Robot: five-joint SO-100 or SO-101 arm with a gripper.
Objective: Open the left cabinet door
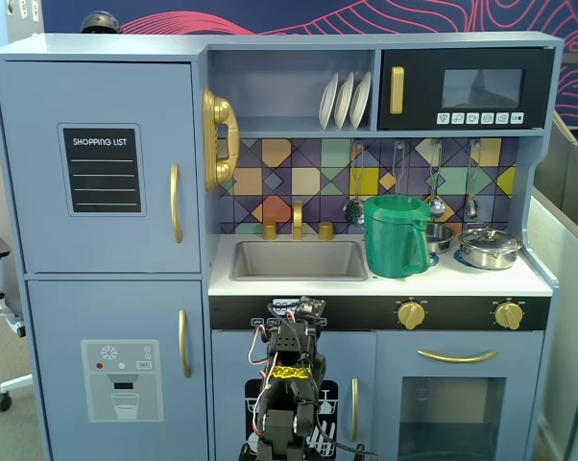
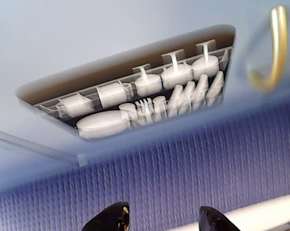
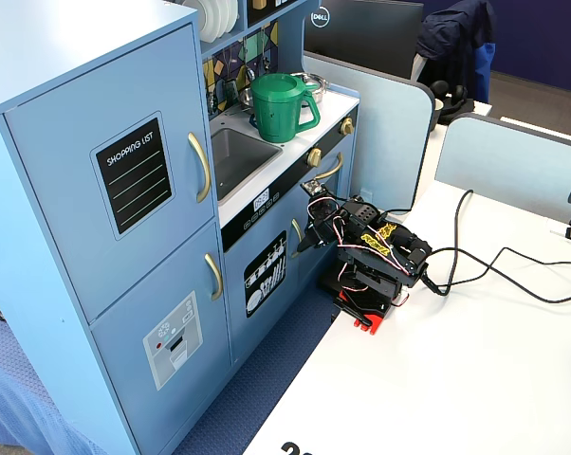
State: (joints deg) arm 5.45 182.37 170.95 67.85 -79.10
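Gripper (image 2: 162,221): two black fingertips at the bottom edge of the wrist view, clear gap between them, nothing held. The black arm (image 3: 371,251) is folded low on the white table (image 3: 475,379), with loose cables trailing off it. It is not at rest; the arm is already moving.

Nearest to it is the small grey-blue door with the dishware picture (image 1: 287,413), pointed straight at by the wrist camera, its short gold handle (image 2: 275,48) blurred. That is not the target.

Further back sits the matte grey-blue toy kitchen, flat painted panels throughout. A glossy green plastic pitcher (image 1: 397,235) and a steel pot (image 1: 489,248) sit on the white counter beside the recessed grey sink (image 1: 299,259).

Target is the left cabinet door (image 1: 97,163), upper left in a fixed view, above the door with the water-dispenser picture (image 1: 121,379). It's flush, so shut. It has a black "SHOPPING LIST" chalkboard panel (image 1: 102,170). The vertical curved gold handle (image 1: 175,202) sits on its right edge, so it likely hinges left; I'd hook there. It is well above and left of the claw.
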